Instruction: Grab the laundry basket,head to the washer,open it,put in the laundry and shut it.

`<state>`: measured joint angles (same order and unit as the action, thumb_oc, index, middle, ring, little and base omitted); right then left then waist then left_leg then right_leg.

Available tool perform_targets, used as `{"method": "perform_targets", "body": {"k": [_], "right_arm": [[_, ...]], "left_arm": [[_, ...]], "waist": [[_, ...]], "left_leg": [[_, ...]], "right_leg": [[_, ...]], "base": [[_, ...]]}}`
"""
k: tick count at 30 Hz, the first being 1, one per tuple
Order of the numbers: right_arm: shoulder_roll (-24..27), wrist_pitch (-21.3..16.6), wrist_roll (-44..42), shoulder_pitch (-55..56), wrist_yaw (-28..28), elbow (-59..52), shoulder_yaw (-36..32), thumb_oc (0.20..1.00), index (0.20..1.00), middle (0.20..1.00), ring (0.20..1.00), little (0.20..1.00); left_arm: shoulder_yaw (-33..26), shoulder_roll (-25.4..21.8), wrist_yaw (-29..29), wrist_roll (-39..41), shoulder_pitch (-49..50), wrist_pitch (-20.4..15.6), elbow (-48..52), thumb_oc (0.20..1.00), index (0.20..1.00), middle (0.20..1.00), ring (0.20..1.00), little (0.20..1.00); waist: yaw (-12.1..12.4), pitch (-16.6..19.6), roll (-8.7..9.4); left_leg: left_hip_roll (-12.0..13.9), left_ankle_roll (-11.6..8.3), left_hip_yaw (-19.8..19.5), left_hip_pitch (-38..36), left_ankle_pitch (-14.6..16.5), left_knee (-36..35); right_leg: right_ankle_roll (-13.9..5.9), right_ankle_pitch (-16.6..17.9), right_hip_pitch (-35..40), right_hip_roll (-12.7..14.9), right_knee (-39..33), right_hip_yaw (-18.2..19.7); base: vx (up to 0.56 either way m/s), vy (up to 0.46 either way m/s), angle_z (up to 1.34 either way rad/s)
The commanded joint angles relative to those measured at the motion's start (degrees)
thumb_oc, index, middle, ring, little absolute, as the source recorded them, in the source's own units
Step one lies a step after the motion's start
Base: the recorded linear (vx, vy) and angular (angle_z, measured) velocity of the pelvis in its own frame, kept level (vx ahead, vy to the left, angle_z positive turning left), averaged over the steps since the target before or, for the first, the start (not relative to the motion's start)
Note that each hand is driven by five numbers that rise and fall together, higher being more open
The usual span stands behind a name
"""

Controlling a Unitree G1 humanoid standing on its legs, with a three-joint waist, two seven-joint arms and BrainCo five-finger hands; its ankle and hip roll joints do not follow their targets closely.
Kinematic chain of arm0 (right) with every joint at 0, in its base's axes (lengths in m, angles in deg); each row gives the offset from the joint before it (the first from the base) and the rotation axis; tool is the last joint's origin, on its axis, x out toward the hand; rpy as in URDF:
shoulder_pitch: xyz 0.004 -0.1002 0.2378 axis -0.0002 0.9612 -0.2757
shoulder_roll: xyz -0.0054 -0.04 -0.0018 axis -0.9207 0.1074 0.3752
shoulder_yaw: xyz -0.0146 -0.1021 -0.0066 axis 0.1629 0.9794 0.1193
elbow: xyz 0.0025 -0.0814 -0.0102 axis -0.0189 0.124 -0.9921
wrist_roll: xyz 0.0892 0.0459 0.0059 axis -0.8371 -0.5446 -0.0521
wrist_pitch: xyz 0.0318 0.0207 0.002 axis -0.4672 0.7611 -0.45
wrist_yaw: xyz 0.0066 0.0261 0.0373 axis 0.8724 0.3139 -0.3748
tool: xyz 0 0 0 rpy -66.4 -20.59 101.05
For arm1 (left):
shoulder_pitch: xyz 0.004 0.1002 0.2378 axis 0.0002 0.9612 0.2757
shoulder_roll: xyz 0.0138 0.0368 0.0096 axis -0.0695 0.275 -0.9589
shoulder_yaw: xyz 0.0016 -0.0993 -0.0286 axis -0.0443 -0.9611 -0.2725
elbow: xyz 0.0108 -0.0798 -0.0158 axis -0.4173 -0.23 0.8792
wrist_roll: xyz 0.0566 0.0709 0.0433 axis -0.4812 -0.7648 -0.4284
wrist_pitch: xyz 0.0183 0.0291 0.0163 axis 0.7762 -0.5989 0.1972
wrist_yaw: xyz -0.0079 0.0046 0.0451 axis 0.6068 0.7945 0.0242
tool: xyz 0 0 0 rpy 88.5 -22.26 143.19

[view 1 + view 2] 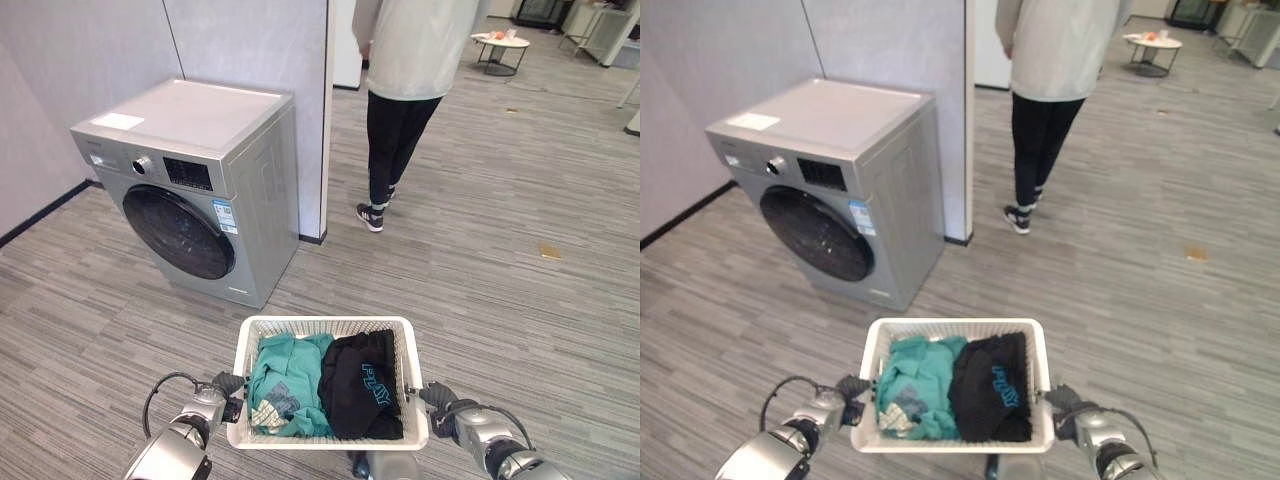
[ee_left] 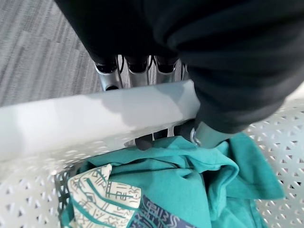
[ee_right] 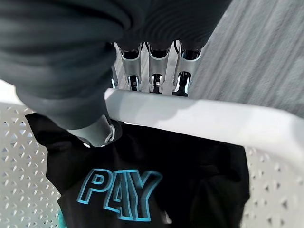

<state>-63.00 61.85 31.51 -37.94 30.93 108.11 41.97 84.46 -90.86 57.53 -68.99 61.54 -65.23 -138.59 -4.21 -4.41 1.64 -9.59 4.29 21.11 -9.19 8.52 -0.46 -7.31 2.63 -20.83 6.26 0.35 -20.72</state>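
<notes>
Both hands — left (image 1: 228,384), right (image 1: 437,397) — clasp the basket (image 1: 325,326) rims, bottom centre; washer (image 1: 190,180) upper left, door closed.

I see the laundry basket (image 1: 328,325) as smooth white perforated plastic, holding soft matt cloth: a teal garment (image 1: 287,383) and a black one (image 1: 362,385). Beyond the basket, the washer (image 1: 195,178) looks like satin silver metal with a glossy dark door, on a matt grey wood-grain floor (image 1: 500,260).
</notes>
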Motion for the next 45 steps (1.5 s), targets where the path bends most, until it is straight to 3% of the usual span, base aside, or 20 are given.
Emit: {"method": "perform_targets", "body": {"k": [1, 3, 5, 6, 7, 8, 9, 10, 13, 14, 26, 28, 29, 37, 43, 45], "right_arm": [[-2.1, 0.7, -5.7, 0.8, -4.8, 1.6, 0.3, 0.2, 0.2, 0.2, 0.2, 0.2], [-1.5, 1.0, -6.5, 1.4, -4.7, 1.8, 0.2, 0.2, 0.2, 0.2, 0.2, 0.2], [-0.9, 0.8, -6.5, 1.5, -4.2, 2.7, -0.3, 0.2, 0.2, 0.2, 0.2, 0.2], [-0.6, 1.0, -6.4, 1.3, -3.8, 3.8, 0.0, 0.2, 0.2, 0.2, 0.2, 0.2], [-0.3, 1.0, -6.6, 1.5, -3.7, 3.9, -0.5, 0.2, 0.2, 0.2, 0.2, 0.2], [-0.2, 0.9, -6.4, 1.4, -3.7, 3.6, -0.4, 0.2, 0.2, 0.2, 0.2, 0.2], [-0.4, 0.7, -5.9, 1.6, -4.0, 3.5, 0.0, 0.2, 0.2, 0.2, 0.2, 0.2], [-1.2, 0.6, -5.0, 1.3, -4.1, 3.5, 0.8, 0.2, 0.2, 0.2, 0.2, 0.2], [-1.5, 0.6, -4.4, 1.4, -4.6, 4.3, 0.4, 0.2, 0.2, 0.2, 0.2, 0.2], [-2.2, 0.7, 4.8, 9.1, -4.7, 17.4, -6.3, 0.2, 0.2, 0.2, 0.2, 0.2], [-0.9, 1.2, 4.5, 8.9, -6.2, 18.8, -6.5, 0.2, 0.2, 0.2, 0.2, 0.2], [-0.5, 1.1, 4.3, 7.7, -6.0, 18.0, -6.1, 0.2, 0.2, 0.2, 0.2, 0.2], [0.0, 1.4, 3.8, 6.3, -6.2, 16.9, -5.5, 0.2, 0.2, 0.2, 0.2, 0.2], [1.5, 2.5, 2.8, -0.3, -6.5, 11.4, -2.2, 0.2, 0.2, 0.2, 0.2, 0.2], [2.8, 3.9, 4.0, -8.5, -6.5, 9.3, 1.2, 0.2, 0.2, 0.2, 0.2, 0.2], [4.1, 6.1, 4.9, -17.6, -6.6, 7.3, 4.6, 0.2, 0.2, 0.2, 0.2, 0.2]], "left_arm": [[-2.4, 5.2, -3.7, 1.7, 0.8, -2.2, 0.2, 0.2, 0.2, 0.2, 0.2, 0.2], [-1.5, 5.9, -3.6, 1.7, 1.2, -2.0, 0.3, 0.2, 0.2, 0.2, 0.2, 0.2], [-0.7, 6.6, -3.8, 2.1, 1.1, -1.6, 0.7, 0.2, 0.2, 0.2, 0.2, 0.2], [-0.4, 7.1, -3.7, 2.3, 1.2, -1.5, 0.2, 0.2, 0.2, 0.2, 0.2, 0.2], [-0.6, 7.5, -3.8, 2.3, 1.0, -1.5, 0.0, 0.2, 0.2, 0.2, 0.2, 0.2], [-0.8, 7.3, -3.6, 2.0, 1.0, -1.7, -0.2, 0.2, 0.2, 0.2, 0.2, 0.2], [-1.0, 7.1, -3.4, 1.6, 1.1, -2.0, -0.5, 0.2, 0.2, 0.2, 0.2, 0.2], [-0.8, 6.7, -3.6, 2.2, 1.4, -2.2, -0.6, 0.2, 0.2, 0.2, 0.2, 0.2], [-1.1, 6.3, -3.8, 1.7, 2.2, -2.4, -0.1, 0.2, 0.2, 0.2, 0.2, 0.2], [-1.5, 5.8, -7.7, -12.3, 11.8, -2.3, -4.6, 0.2, 0.2, 0.2, 0.2, 0.2], [-0.7, 5.9, -8.9, -14.3, 11.5, -2.1, -5.8, 0.2, 0.2, 0.2, 0.2, 0.2], [-0.8, 5.3, -8.6, -14.1, 10.3, -2.0, -5.5, 0.2, 0.2, 0.2, 0.2, 0.2], [-0.3, 4.9, -8.5, -13.6, 9.2, -1.9, -5.1, 0.2, 0.2, 0.2, 0.2, 0.2], [1.7, 3.6, -9.1, -13.9, 4.5, -0.9, -4.8, 0.2, 0.2, 0.2, 0.2, 0.2], [4.5, 1.3, -10.0, -13.1, -3.4, 0.3, -4.2, 0.2, 0.2, 0.2, 0.2, 0.2], [7.7, -2.1, -11.1, -10.8, -12.5, 2.0, -2.3, 0.2, 0.2, 0.2, 0.2, 0.2]], "waist": [[-1.5, 1.5, 0.38], [-2.0, 2.4, 0.97], [-1.9, 2.1, 2.45], [-1.4, 2.3, 2.49], [-1.2, 2.8, 2.22], [-0.9, 3.1, 1.61], [0.3, 3.3, 0.73], [0.1, 3.1, 0.09], [0.0, 3.7, -0.79], [1.2, 9.1, -1.91], [1.2, 10.7, -1.49], [1.4, 11.0, -1.48], [1.4, 10.6, -1.89], [1.8, 11.1, -1.32], [2.3, 11.5, -1.23], [2.5, 10.8, -1.61]], "left_leg": [[5.0, -5.84, -7.4, 0.9, -7.0, 5.6], [6.0, -7.66, -8.3, 3.3, -8.2, 15.1], [12.7, -12.32, -4.2, 9.6, -14.5, 32.6], [16.5, -11.69, 0.4, 10.9, -14.5, 30.1], [15.8, -10.48, 2.7, 12.1, -12.4, 21.9], [13.4, -9.41, 1.2, 12.9, -11.3, 14.6], [10.8, -8.83, -3.2, 14.8, -13.1, 7.3], [9.4, -7.81, -5.7, 11.5, -12.4, 2.9], [8.7, -7.22, -4.6, 9.1, -12.9, -0.7], [9.4, -5.53, -3.2, 8.2, -10.8, -4.5], [9.5, -5.88, -3.1, 8.3, -10.5, -4.5], [9.6, -5.97, -3.2, 8.4, -10.7, -4.5], [9.7, -5.53, -3.5, 8.2, -10.8, -4.5], [9.7, -5.88, -4.2, 7.8, -11.1, -4.5], [9.9, -6.09, -4.5, 8.0, -11.4, -4.5], [10.1, -6.36, -4.9, 8.3, -11.9, -4.5]], "right_leg": [[-1.59, 10.3, 8.6, -1.4, 1.2, 8.4], [-0.1, 9.1, 11.5, -2.0, 1.0, 8.7], [2.48, 7.5, 16.7, -1.7, -1.5, 5.6], [2.73, 6.4, 19.4, -2.4, -3.7, 4.8], [1.78, 6.2, 20.5, -1.4, -4.6, 4.0], [1.04, 6.0, 20.2, -1.4, -4.7, 4.3], [0.73, 5.9, 20.4, -2.1, -4.7, 5.6], [0.81, 5.8, 19.2, -2.5, -2.5, 8.3], [0.93, 5.3, 18.8, -2.9, -3.0, 9.7], [-0.36, 6.7, 17.4, -0.5, -4.5, 6.9], [-0.46, 6.4, 18.2, -0.7, -5.3, 6.8], [-0.51, 6.4, 18.2, -0.7, -5.3, 6.8], [-0.21, 5.2, 18.2, -0.2, -2.1, 6.6], [0.03, 5.3, 19.3, -0.5, -3.3, 6.1], [0.11, 5.3, 19.6, -0.6, -3.6, 5.8], [0.19, 5.5, 19.6, -0.8, -3.4, 5.5]], "base": [[0.45, -0.145, 0.5], [0.37, -0.174, 0.81], [0.37, -0.299, 1.0], [0.42, -0.176, 0.12], [0.32, 0.035, 0.45], [0.24, 0.146, 0.14], [0.26, 0.141, 0.0], [0.26, 0.119, -0.34], [0.16, 0.091, -1.42], [0.09, 0.053, -1.02], [0.01, -0.001, 0.0], [-0.01, 0.009, 0.04], [-0.03, 0.015, 0.03], [0.0, -0.004, 0.05], [-0.01, -0.01, 0.03], [-0.04, -0.004, 0.01]]}}
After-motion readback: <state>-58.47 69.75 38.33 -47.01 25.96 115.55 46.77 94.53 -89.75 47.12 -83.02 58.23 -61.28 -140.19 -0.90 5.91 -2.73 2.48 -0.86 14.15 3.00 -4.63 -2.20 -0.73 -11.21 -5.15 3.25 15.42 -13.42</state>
